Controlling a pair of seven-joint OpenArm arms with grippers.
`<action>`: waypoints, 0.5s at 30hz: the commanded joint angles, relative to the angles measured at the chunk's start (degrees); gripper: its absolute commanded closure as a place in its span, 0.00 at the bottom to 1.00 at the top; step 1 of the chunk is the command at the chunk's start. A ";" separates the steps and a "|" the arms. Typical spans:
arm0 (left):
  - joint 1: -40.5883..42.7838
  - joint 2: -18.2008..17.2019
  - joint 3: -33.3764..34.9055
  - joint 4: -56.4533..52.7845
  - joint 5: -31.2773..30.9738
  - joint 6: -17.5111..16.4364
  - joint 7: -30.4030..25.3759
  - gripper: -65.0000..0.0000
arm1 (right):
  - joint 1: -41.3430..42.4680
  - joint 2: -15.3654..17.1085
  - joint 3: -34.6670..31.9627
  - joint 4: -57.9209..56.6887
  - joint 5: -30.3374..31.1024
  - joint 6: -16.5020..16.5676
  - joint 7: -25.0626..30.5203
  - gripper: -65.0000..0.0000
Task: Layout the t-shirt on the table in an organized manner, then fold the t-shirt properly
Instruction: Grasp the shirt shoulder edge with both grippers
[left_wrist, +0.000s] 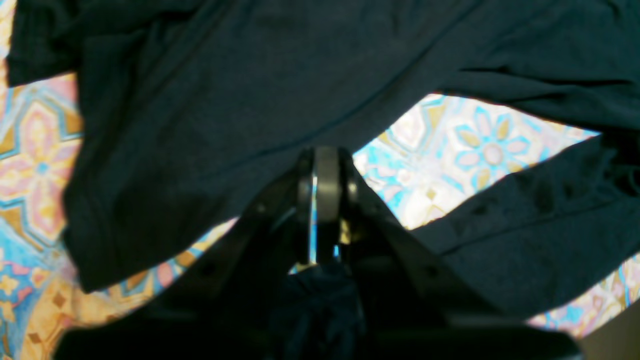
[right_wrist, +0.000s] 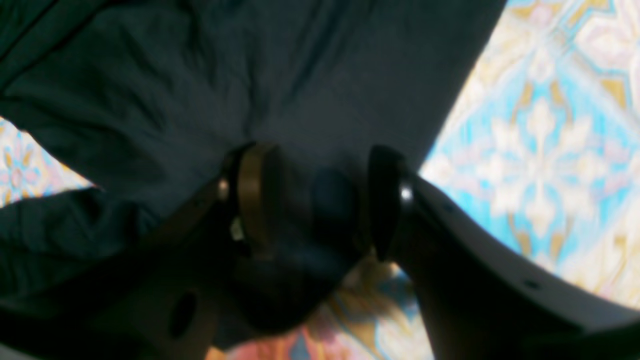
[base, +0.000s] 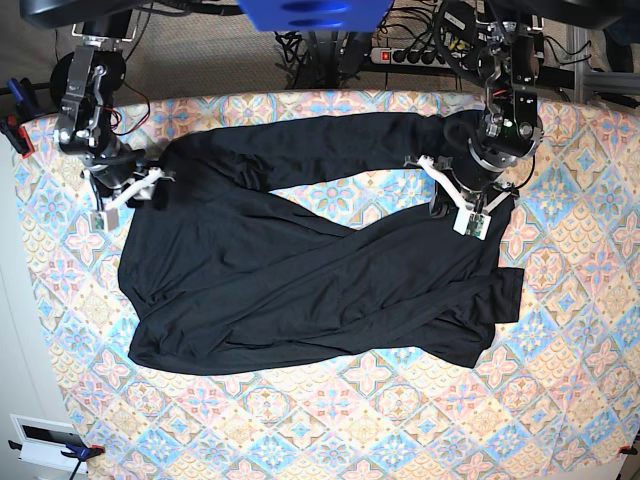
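Closest to the left wrist camera, the left gripper (left_wrist: 322, 200) has its jaws pressed together, holding nothing above the black t-shirt (base: 300, 280). Spread apart, the right gripper (right_wrist: 320, 200) straddles fabric at the garment's other end. Beyond them, the t-shirt lies rumpled across the patterned table (base: 420, 430), sleeves stretched along the far edge.

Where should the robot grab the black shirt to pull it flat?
Probably at the far corners of the t-shirt, coming down from above, because the thin cloth lies flat on the table. The left gripper is shut and empty above the cloth there. The right gripper is open over the opposite far corner, where a thick fold is easy to pinch.
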 joint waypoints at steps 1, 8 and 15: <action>-0.19 -0.24 -0.24 1.09 -0.24 0.01 -1.04 0.99 | 1.45 0.01 1.91 -0.71 0.25 -0.42 0.87 0.57; -0.19 -1.73 -0.51 1.09 -0.24 0.01 -0.95 0.92 | 10.59 -0.87 4.37 -11.43 5.35 -0.34 -2.47 0.47; -0.01 -1.91 -0.51 1.09 -0.24 0.09 -0.86 0.90 | 10.68 -0.87 4.28 -14.07 9.65 -0.34 -2.65 0.47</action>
